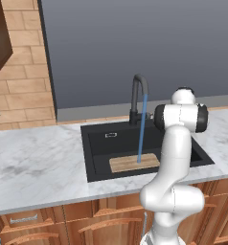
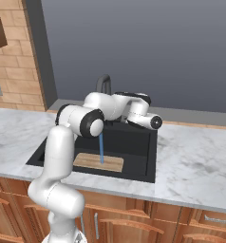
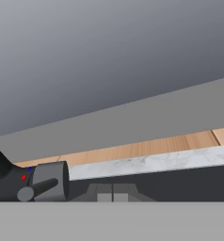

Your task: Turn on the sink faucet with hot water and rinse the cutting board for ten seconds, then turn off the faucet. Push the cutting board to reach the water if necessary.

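The dark gooseneck sink faucet [image 1: 139,93] stands behind the black sink [image 1: 99,149]. From its spout a thin light-blue stream of water [image 1: 141,129] falls onto the tan cutting board [image 1: 134,163], which lies flat on the basin floor near the front wall. The right base view shows the water [image 2: 101,148] hitting the board [image 2: 98,163] near its middle. In the hand view my gripper [image 3: 113,194] is shut with nothing between its tips. The faucet base with its small side lever [image 3: 37,187] sits just to the left of it, apart from the tips.
Marble counter [image 1: 39,165] surrounds the sink, with a wooden ledge [image 3: 147,148] and grey wall behind it. A brick wall [image 1: 25,72] rises at the left. My arm's elbow [image 2: 81,121] hangs over the basin.
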